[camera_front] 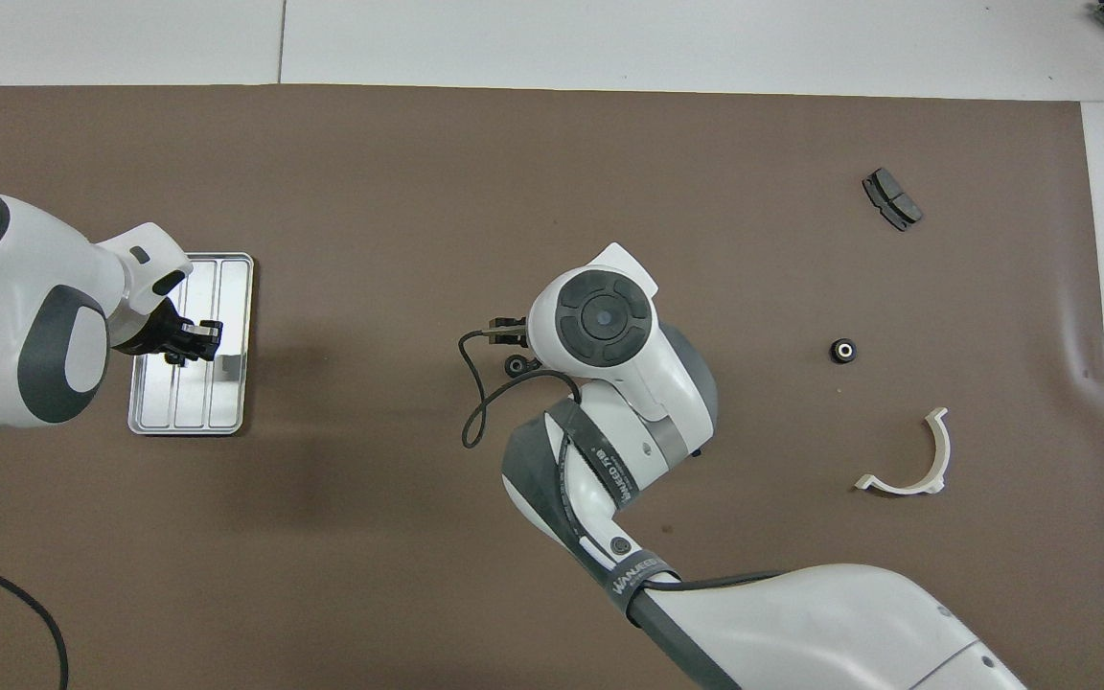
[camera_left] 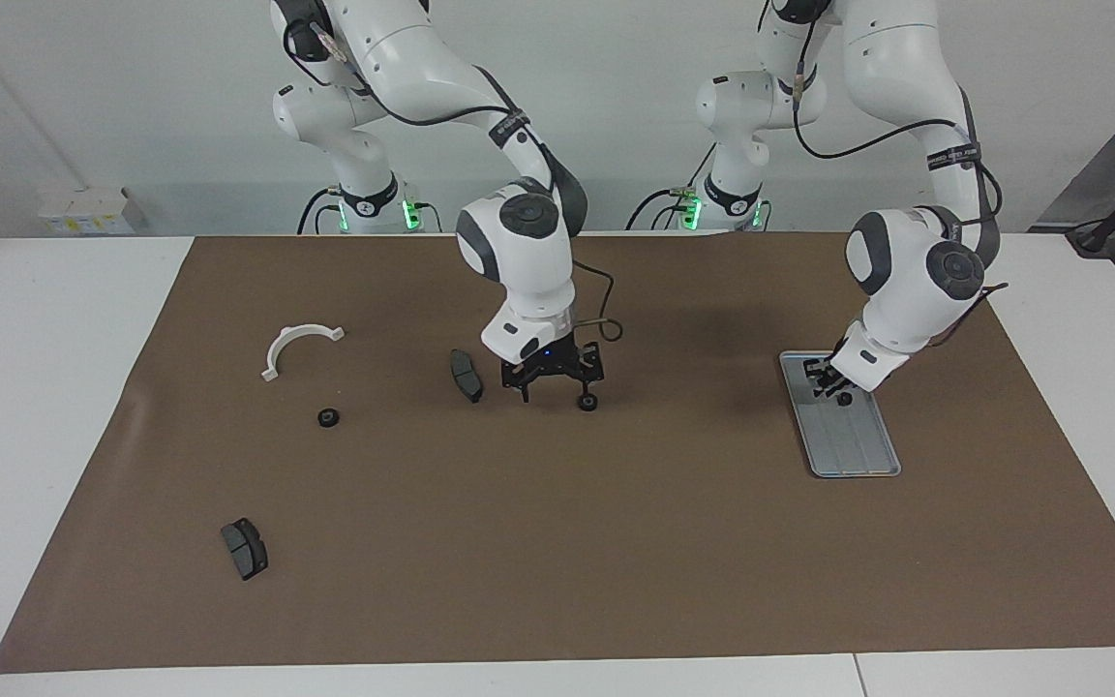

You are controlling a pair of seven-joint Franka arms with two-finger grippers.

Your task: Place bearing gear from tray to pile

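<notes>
The silver ridged tray (camera_left: 853,450) (camera_front: 188,407) lies toward the left arm's end of the table. My left gripper (camera_left: 827,379) (camera_front: 195,337) is down in it, at a small black bearing gear (camera_left: 844,398). My right gripper (camera_left: 556,392) is low over the middle of the mat with its jaws wide apart. A second bearing gear (camera_left: 587,401) (camera_front: 517,365) sits at the tip of one finger. A third gear (camera_left: 328,418) (camera_front: 842,351) lies on the mat by the white bracket (camera_left: 298,347) (camera_front: 911,460). One brake pad (camera_left: 466,375) lies beside my right gripper.
A second brake pad (camera_left: 244,548) (camera_front: 891,198) lies farthest from the robots toward the right arm's end. A brown mat (camera_left: 557,561) covers the table. A black cable (camera_front: 6,594) hangs in the air from the left arm.
</notes>
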